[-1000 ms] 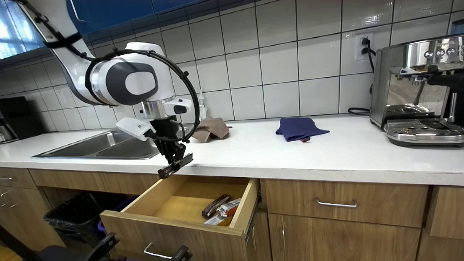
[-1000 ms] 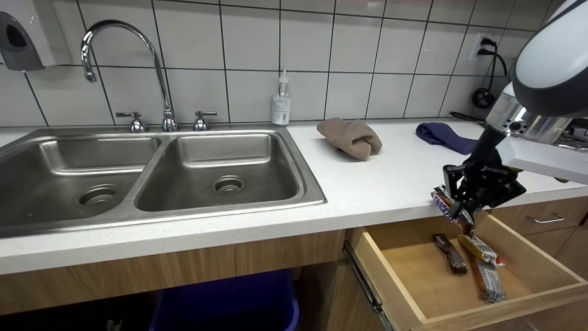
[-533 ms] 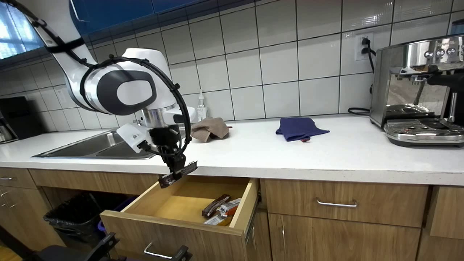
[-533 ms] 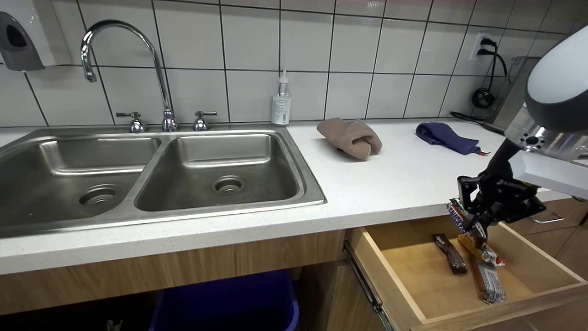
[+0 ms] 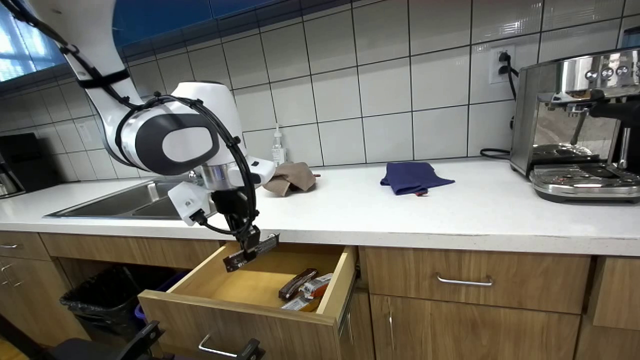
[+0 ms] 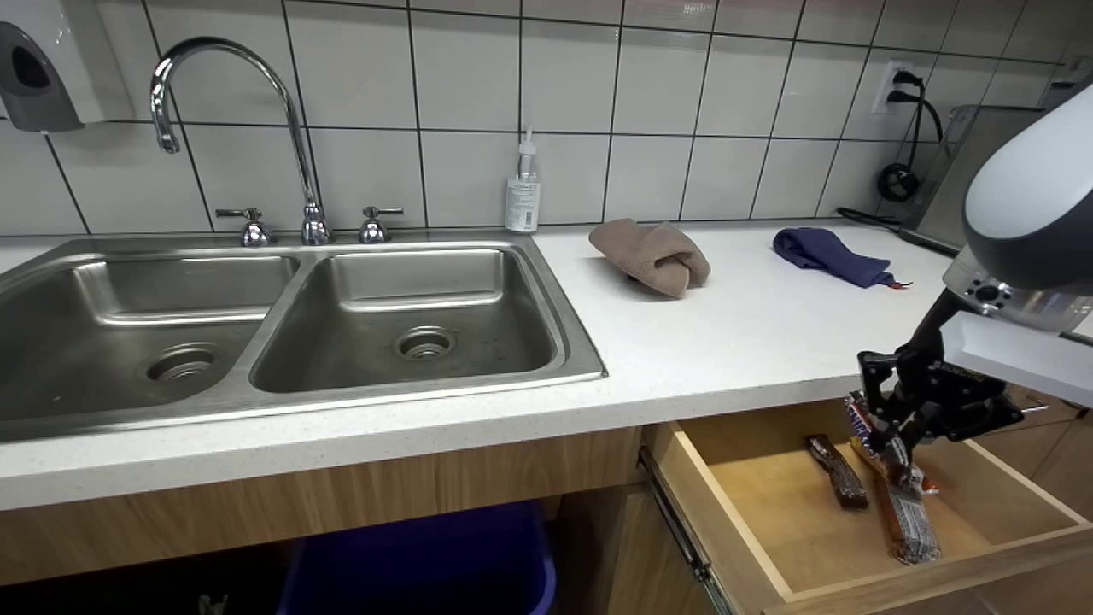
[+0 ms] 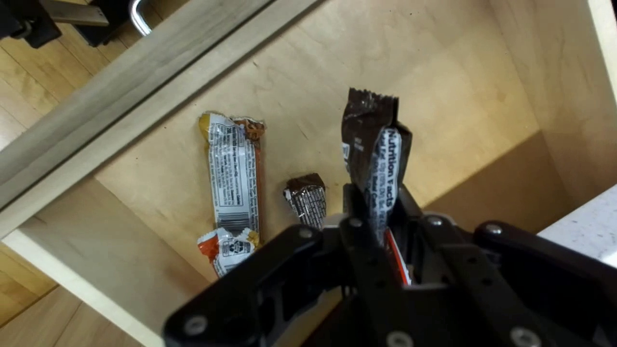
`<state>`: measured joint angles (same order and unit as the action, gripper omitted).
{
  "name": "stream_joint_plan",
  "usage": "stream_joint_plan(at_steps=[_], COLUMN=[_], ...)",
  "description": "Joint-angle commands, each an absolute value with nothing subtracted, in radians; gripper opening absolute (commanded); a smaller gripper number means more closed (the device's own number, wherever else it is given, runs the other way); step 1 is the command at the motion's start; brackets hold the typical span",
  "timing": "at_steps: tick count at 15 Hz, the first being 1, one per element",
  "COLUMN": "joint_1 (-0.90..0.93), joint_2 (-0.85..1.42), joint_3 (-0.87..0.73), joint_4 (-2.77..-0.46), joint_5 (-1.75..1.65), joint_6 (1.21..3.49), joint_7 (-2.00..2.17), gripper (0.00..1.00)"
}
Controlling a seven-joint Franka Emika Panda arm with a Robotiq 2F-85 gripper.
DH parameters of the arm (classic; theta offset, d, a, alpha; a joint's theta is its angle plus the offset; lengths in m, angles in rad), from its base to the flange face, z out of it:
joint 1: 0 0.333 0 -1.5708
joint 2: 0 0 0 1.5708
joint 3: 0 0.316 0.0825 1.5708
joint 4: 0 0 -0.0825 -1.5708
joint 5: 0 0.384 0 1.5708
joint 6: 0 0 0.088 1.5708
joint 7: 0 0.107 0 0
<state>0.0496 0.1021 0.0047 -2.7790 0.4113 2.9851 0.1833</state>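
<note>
My gripper (image 7: 378, 200) is shut on a dark brown wrapped bar (image 7: 373, 144) with a white "Nutrition Facts" panel. In both exterior views the gripper (image 5: 250, 245) (image 6: 897, 431) holds this bar (image 5: 267, 243) (image 6: 861, 418) tilted, above the open wooden drawer (image 5: 235, 306) (image 6: 734, 504). Below lie a dark brown bar (image 5: 298, 283) (image 6: 837, 474) and two bars in orange and yellow wrappers (image 5: 302, 303) (image 6: 914, 525). In the wrist view the dark bar (image 7: 308, 200) is partly hidden by the gripper. A wrapped bar with a white label (image 7: 231, 168) lies left of it.
The white countertop (image 5: 350, 215) overhangs the drawer's back. A steel sink (image 6: 581, 359), brown cloth (image 6: 653, 256), navy cloth (image 5: 415, 177) and espresso machine (image 5: 580, 125) are on it. A blue bin (image 6: 427, 555) stands under the sink. Black hardware (image 5: 142, 342) is near the drawer front.
My gripper has moved down toward the drawer, and to the right in both exterior views, with the bar still held. The drawer and the bars in it have not moved.
</note>
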Motion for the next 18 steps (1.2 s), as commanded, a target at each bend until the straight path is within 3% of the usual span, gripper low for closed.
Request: stream_joint_plan(at_steps=[1, 15, 16, 17, 18], joint_1=[0.061, 0.116, 0.123, 0.129, 0.135], joint_2=[0.165, 0.332, 0.338, 0.34, 0.341], joint_3=[-0.002, -0.042, -0.049, -0.053, -0.058], joint_4=[-2.77, -2.679, -2.673, -2.669, -2.665], joint_5=[0.41, 0.31, 0.304, 0.3, 0.295], joint_6=[3.026, 3.018, 3.012, 3.007, 3.002], joint_7=[0.229, 0.365, 0.372, 0.377, 0.38], gripper=[0.05, 0.05, 0.21, 0.44, 0.46])
